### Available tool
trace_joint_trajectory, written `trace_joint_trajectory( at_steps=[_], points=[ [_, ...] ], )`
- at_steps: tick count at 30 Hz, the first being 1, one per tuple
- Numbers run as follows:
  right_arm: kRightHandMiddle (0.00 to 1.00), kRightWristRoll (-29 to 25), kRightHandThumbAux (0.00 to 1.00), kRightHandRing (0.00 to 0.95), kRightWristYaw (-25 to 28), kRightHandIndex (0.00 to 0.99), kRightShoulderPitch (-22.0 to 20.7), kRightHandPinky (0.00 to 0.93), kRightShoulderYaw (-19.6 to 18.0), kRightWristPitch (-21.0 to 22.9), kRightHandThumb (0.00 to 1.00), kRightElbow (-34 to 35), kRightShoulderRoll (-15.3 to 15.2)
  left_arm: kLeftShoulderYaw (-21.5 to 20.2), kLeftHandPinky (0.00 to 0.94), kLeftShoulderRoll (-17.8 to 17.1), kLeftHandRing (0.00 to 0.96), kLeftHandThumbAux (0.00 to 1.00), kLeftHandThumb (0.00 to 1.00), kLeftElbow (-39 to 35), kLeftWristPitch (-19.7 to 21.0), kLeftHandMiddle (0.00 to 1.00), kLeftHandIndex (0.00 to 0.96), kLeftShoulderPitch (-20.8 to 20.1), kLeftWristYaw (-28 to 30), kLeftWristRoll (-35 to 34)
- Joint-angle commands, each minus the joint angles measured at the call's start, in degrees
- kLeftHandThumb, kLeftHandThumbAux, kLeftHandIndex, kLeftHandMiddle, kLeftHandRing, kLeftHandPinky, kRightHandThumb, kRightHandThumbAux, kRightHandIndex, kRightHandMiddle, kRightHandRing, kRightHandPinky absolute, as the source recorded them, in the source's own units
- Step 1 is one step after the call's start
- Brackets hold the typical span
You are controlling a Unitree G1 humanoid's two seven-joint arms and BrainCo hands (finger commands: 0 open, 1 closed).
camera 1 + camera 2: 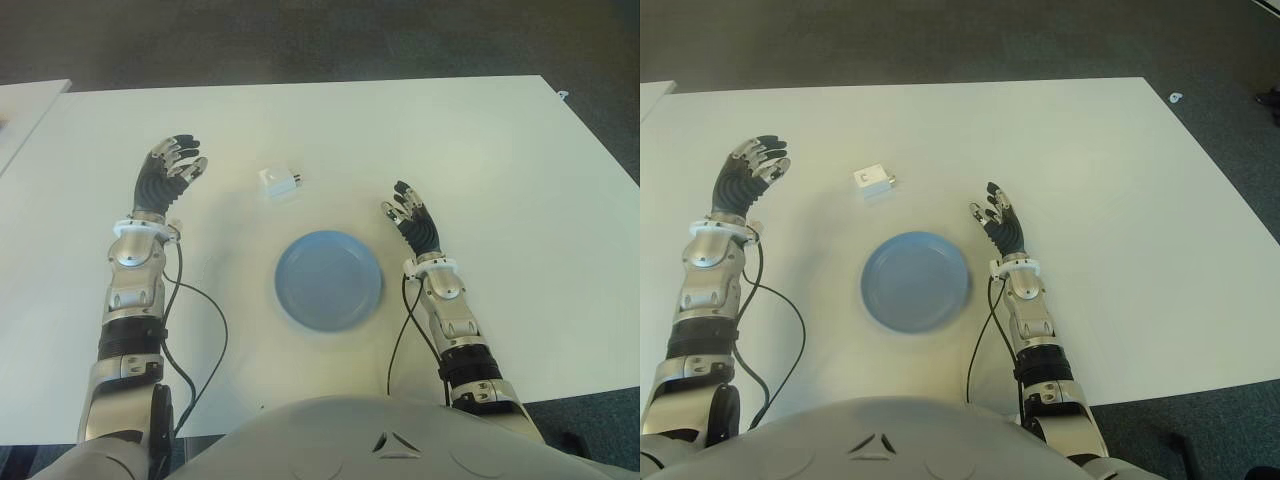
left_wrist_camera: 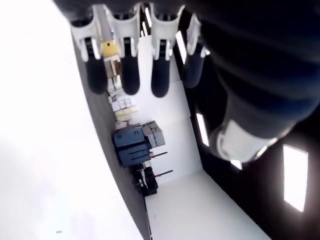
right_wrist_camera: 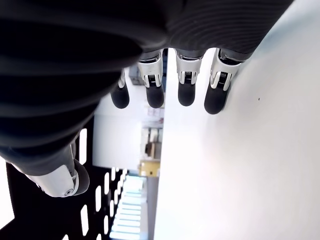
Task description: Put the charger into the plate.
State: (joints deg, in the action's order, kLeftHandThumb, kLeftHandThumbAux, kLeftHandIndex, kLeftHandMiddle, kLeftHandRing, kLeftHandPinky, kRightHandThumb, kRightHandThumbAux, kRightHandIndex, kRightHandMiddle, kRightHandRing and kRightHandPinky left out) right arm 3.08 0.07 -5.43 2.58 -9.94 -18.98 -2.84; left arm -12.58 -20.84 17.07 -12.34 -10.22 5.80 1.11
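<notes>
Charger (image 1: 276, 182), small and white, lies on the white tabletop (image 1: 480, 150), between the two hands and nearer the left hand (image 1: 170, 172). Both the left and the right hand (image 1: 410, 220) have fingers spread, holding nothing. A blue plate (image 1: 329, 279) sits just beside the right hand's fingers, apart from the charger.

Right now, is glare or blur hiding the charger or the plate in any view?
Eye views: even light, only soft shadows; the charger and plate read clearly, the left hand and right hand open and empty. Left wrist view: the table is washed out white, fingers close and soft. Right wrist view: the same glare; neither shows charger or plate.
</notes>
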Motion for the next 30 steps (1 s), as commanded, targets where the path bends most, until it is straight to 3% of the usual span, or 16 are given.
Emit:
trace_joint_trajectory(
  at_steps=[1, 6, 11, 18, 24, 30],
  points=[
    [0.049, 0.52, 0.565, 0.053, -0.14, 0.021, -0.28, 0.094, 0.29, 1.15, 0.182, -0.48, 0.50, 2.72, 0.273, -0.38, 0.237, 0.575, 0.654, -1.82, -2.56, 0.252, 0.262, -0.71, -3.63, 5.96],
    [0.047, 0.43, 0.567, 0.051, 0.09, 0.021, -0.27, 0.094, 0.59, 1.10, 0.187, -0.07, 0.70, 5.77, 0.261, -1.26, 0.230, 0.541, 0.613, -2.64, -5.92, 0.239, 0.245, 0.15, -8.78, 14.39],
    [0.045, 0.35, 0.565, 0.049, 0.45, 0.020, -0.18, 0.093, 0.80, 1.78, 0.187, 0.26, 0.57, 9.67, 0.124, -2.09, 0.144, 0.517, 0.528, 2.47, -10.02, 0.145, 0.150, -0.54, -15.06, 22.61],
    [0.045, 0.35, 0.564, 0.050, 0.73, 0.018, -0.05, 0.095, 1.09, 2.50, 0.184, 0.79, 0.55, 15.93, 0.022, -5.49, 0.024, 0.469, 0.386, 9.81, -15.07, 0.016, 0.018, -4.06, -20.96, 32.04],
    [0.046, 0.38, 0.567, 0.051, 0.79, 0.016, -0.05, 0.092, 1.16, 3.09, 0.183, 1.02, 0.62, 20.72, 0.002, -8.16, 0.002, 0.386, 0.219, 12.27, -14.60, 0.001, 0.001, -5.72, -23.88, 39.03],
    [0.051, 0.26, 0.572, 0.054, 0.85, 0.016, 0.02, 0.092, 1.13, 3.40, 0.188, 1.35, 0.68, 23.88, 0.000, -9.23, 0.000, 0.334, 0.147, 13.60, -13.57, 0.000, 0.000, -7.22, -24.01, 41.64]
  ],
)
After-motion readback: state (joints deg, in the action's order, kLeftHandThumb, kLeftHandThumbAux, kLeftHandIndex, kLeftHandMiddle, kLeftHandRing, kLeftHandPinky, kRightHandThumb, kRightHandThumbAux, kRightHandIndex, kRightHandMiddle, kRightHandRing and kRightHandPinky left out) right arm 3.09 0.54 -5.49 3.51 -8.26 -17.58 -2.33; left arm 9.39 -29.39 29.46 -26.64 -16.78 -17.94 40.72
